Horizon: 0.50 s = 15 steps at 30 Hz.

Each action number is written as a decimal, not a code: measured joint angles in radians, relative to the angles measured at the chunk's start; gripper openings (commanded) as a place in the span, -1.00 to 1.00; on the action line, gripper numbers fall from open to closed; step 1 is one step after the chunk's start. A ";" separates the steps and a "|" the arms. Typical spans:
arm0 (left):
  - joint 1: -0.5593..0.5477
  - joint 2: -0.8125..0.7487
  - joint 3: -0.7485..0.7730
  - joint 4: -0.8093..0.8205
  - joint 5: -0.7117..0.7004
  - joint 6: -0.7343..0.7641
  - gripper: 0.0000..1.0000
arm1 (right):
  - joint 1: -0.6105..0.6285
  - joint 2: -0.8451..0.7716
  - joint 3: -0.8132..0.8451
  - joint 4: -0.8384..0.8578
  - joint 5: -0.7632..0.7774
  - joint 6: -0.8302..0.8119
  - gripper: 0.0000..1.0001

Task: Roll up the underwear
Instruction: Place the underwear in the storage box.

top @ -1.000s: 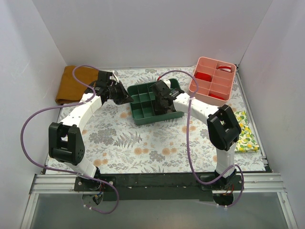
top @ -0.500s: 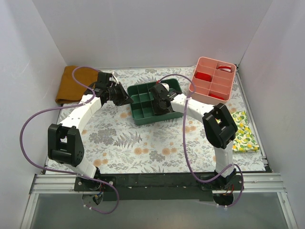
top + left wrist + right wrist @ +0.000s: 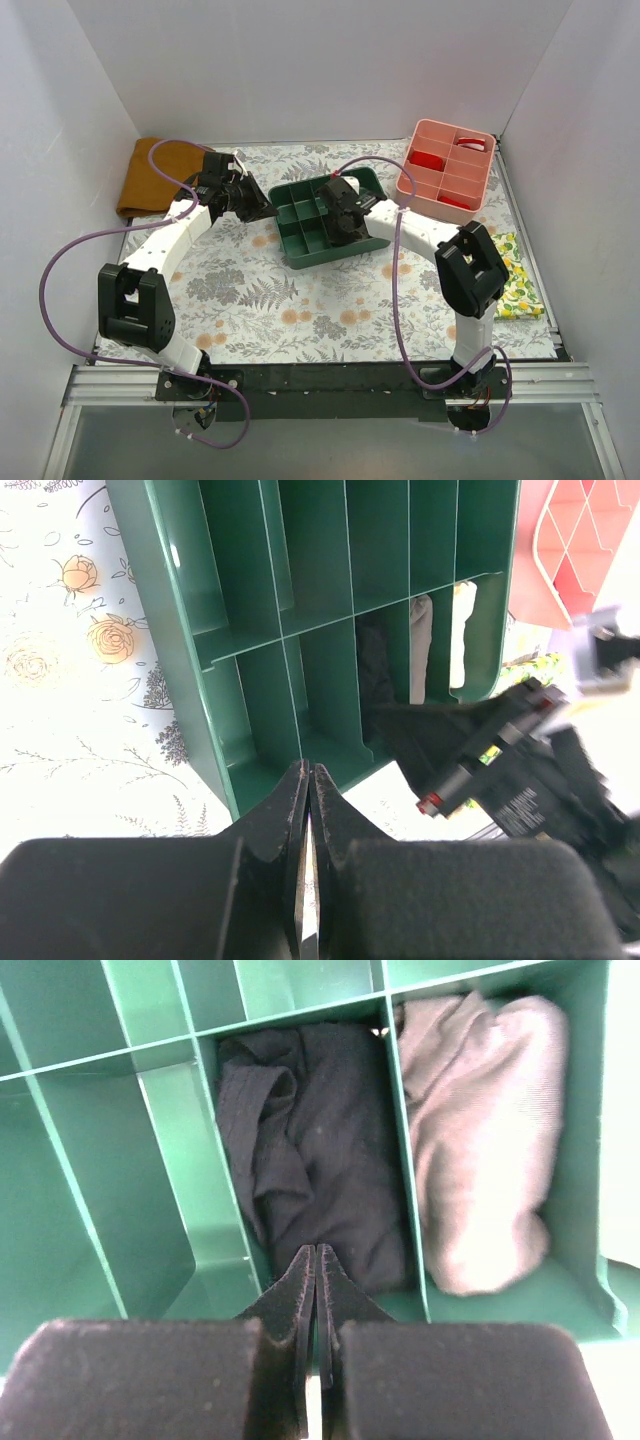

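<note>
The black underwear lies crumpled in one compartment of the green divided tray. In the left wrist view the underwear shows as a dark strip in a slot of the tray. My right gripper is shut, with its tips over the near end of the underwear and nothing visibly between them. In the top view that gripper covers the garment. My left gripper is shut and empty, tips at the tray's outer wall; from above it sits at the tray's left side.
A beige cloth fills the compartment beside the underwear. A pink divided tray with red items stands at the back right. A mustard-brown folded cloth lies back left, a lemon-print cloth at the right edge.
The green tray has turned slightly on the table. My right arm has shifted a little over it, and my left gripper has stayed put. Both grippers stay shut.
</note>
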 measured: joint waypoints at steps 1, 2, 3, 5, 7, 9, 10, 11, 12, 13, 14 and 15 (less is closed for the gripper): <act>0.001 0.000 0.000 0.000 0.000 0.000 -1.00 | 0.000 -0.012 0.000 -0.011 0.006 -0.008 -0.92; 0.001 0.000 0.000 0.000 0.000 0.000 -1.00 | 0.001 -0.024 0.000 -0.016 0.013 -0.017 -0.92; 0.001 0.000 0.000 0.000 0.000 0.000 -1.00 | 0.002 -0.032 0.001 -0.019 0.018 -0.021 -0.92; 0.002 0.000 0.000 0.000 0.000 0.000 -1.00 | 0.002 -0.043 0.011 -0.026 0.024 -0.032 -0.92; 0.002 0.000 0.000 0.000 0.000 0.000 -1.00 | 0.002 -0.043 0.025 -0.030 0.029 -0.040 -0.93; 0.003 0.000 0.000 0.000 0.000 0.000 -1.00 | 0.002 -0.043 0.029 -0.031 0.034 -0.046 -0.94; 0.004 0.000 0.000 0.000 0.000 0.001 -1.00 | 0.002 -0.043 0.029 -0.031 0.035 -0.047 -0.94; 0.005 0.000 0.000 0.000 0.000 0.002 -1.00 | 0.002 -0.043 0.032 -0.032 0.039 -0.050 -0.93; 0.005 0.000 0.000 0.000 0.000 0.003 -1.00 | 0.002 -0.043 0.033 -0.032 0.041 -0.053 -0.94; 0.005 0.000 0.000 0.000 -0.001 0.003 -1.00 | 0.002 -0.043 0.034 -0.028 0.042 -0.057 -0.93; 0.006 0.000 0.000 0.000 -0.002 0.003 -1.00 | 0.000 -0.043 0.035 -0.023 0.042 -0.063 -0.93; 0.006 0.000 0.000 0.000 -0.002 0.003 -1.00 | 0.000 -0.043 0.037 -0.018 0.041 -0.066 -0.94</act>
